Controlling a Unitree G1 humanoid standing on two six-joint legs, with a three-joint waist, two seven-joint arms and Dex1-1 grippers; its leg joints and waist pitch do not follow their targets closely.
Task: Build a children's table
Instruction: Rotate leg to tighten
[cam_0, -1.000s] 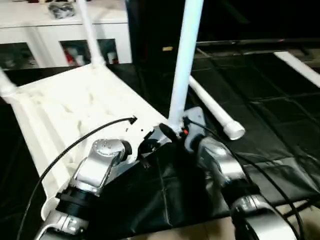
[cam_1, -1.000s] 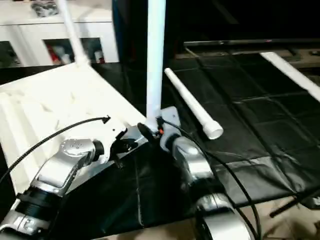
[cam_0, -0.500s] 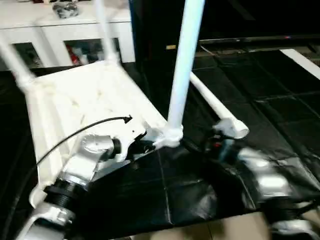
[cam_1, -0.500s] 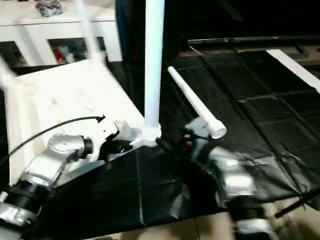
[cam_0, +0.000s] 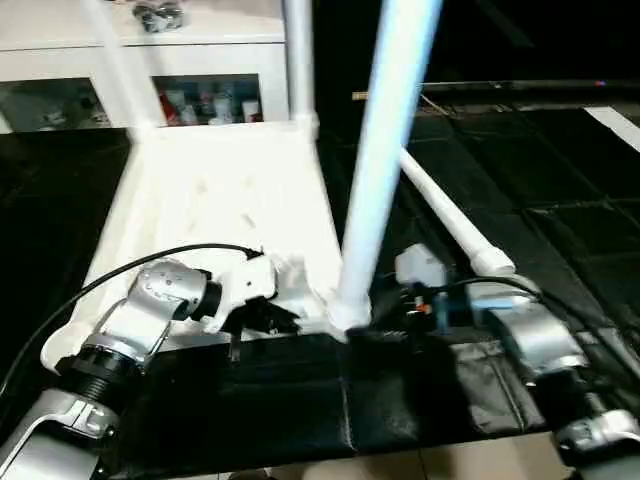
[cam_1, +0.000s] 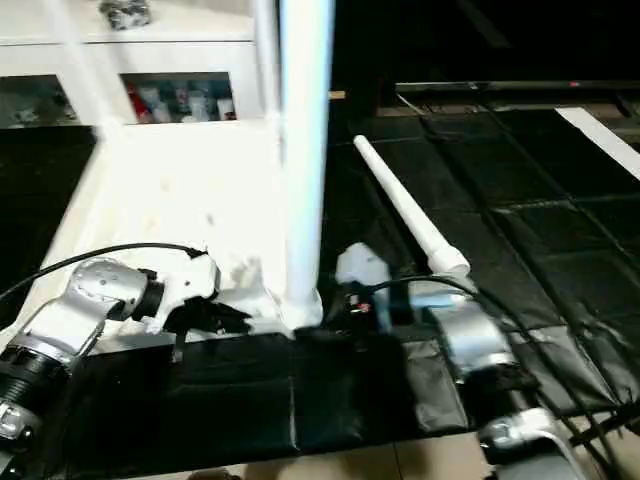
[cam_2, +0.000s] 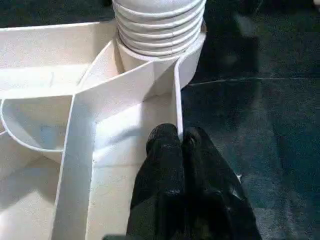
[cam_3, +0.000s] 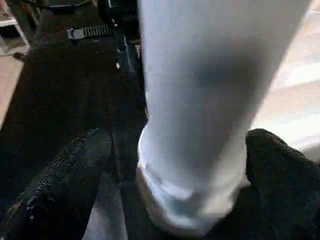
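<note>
The white table top (cam_0: 215, 200) lies upside down on the black mat, ribbed side up. Two legs (cam_0: 299, 60) stand in its far corners. A third leg (cam_0: 385, 160) stands upright in the near right corner socket (cam_2: 160, 55). My left gripper (cam_0: 272, 316) is shut on the thin near rim wall (cam_2: 177, 107) beside that socket. At the foot of the third leg my right gripper (cam_3: 180, 165) is open; one finger (cam_3: 75, 165) on each side of it, with a gap showing. A fourth leg (cam_0: 450, 220) lies loose on the mat to the right.
A white cabinet (cam_0: 200, 60) with glass-fronted shelves stands behind the table top. The black mat (cam_0: 560, 200) covers the floor to the right, with a white bar (cam_0: 622, 126) at its far right edge. Pale floor shows at the mat's near edge (cam_0: 470, 462).
The view has shifted. The table top's far end has swung to the right against the mat. My right gripper drew back from the upright leg, then returned to its foot.
</note>
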